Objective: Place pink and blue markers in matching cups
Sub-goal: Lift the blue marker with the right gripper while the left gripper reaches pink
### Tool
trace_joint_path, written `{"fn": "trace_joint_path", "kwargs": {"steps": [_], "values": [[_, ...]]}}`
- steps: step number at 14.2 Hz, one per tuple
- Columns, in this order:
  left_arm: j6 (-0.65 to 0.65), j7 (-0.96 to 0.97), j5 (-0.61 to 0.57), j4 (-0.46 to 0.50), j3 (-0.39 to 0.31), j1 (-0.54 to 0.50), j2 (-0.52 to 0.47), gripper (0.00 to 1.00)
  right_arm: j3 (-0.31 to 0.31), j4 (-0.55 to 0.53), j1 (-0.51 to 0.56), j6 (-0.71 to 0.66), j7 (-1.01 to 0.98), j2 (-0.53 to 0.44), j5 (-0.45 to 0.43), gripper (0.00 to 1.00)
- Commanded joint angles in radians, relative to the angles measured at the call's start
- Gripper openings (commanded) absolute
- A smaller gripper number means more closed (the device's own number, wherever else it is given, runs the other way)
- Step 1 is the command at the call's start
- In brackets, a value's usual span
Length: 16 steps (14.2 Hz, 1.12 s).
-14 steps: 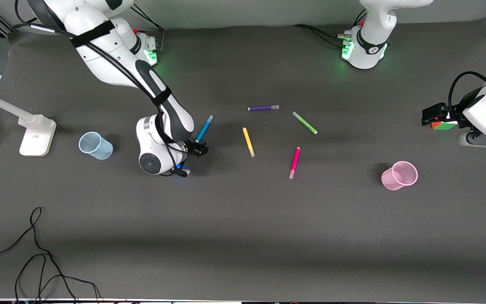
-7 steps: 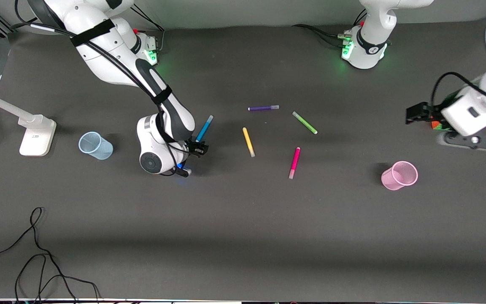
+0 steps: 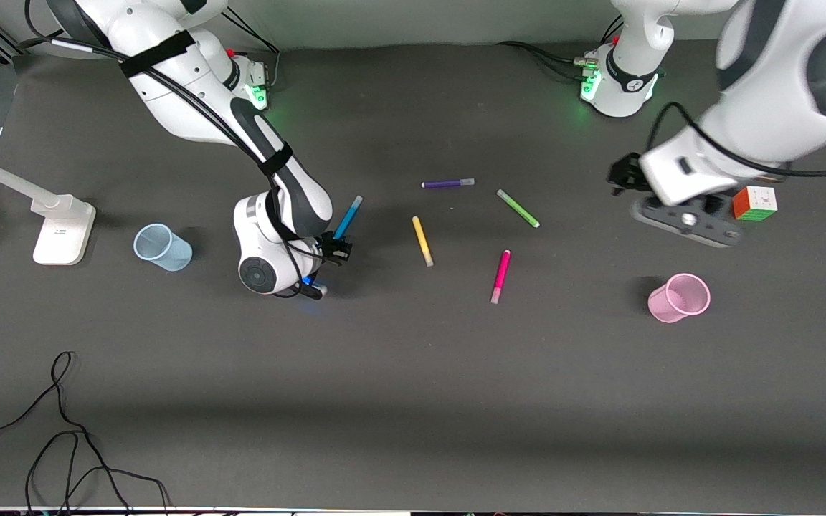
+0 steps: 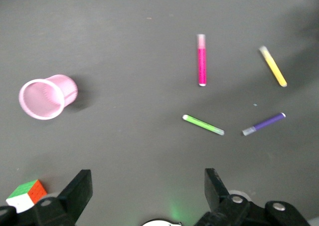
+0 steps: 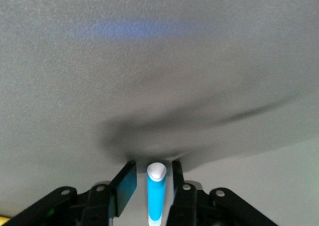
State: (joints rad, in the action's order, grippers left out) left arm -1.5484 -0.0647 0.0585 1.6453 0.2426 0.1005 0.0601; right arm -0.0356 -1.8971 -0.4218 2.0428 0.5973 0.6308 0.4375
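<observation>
Dark grey table (image 3: 413, 401), loose black cables (image 3: 62, 437) at its near edge.

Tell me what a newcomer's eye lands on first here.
The right gripper stands out, low at the table with the blue marker between its fingers. The left gripper, fingers open, hangs over the left arm's end of the table, with the pink marker lying loose mid-table and the pink cup beside it.

We see a robotics lab: two arms bolted to a dark matted surface (image 3: 413, 401) (loose cables (image 3: 62, 437) trailing).
</observation>
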Motion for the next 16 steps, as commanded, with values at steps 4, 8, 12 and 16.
{"fn": "trace_joint_path", "kwargs": {"steps": [4,8,12,16], "values": [[-0.166,-0.006,0.003,0.146,0.07,0.033,0.0,1.0,-0.021,-0.033,0.001,0.019,0.019,-0.014,0.038,0.13],[-0.364,0.002,0.003,0.277,0.07,0.065,0.038,1.0,-0.021,-0.027,0.005,0.01,0.018,-0.022,0.038,0.0],[-0.551,0.041,-0.014,0.306,0.069,0.116,0.177,1.0,-0.009,-0.023,0.018,-0.097,0.015,-0.15,0.004,0.0],[-0.703,0.075,-0.075,0.352,0.069,0.131,0.279,1.0,0.013,-0.022,0.067,-0.214,0.013,-0.382,-0.231,0.0]]}}
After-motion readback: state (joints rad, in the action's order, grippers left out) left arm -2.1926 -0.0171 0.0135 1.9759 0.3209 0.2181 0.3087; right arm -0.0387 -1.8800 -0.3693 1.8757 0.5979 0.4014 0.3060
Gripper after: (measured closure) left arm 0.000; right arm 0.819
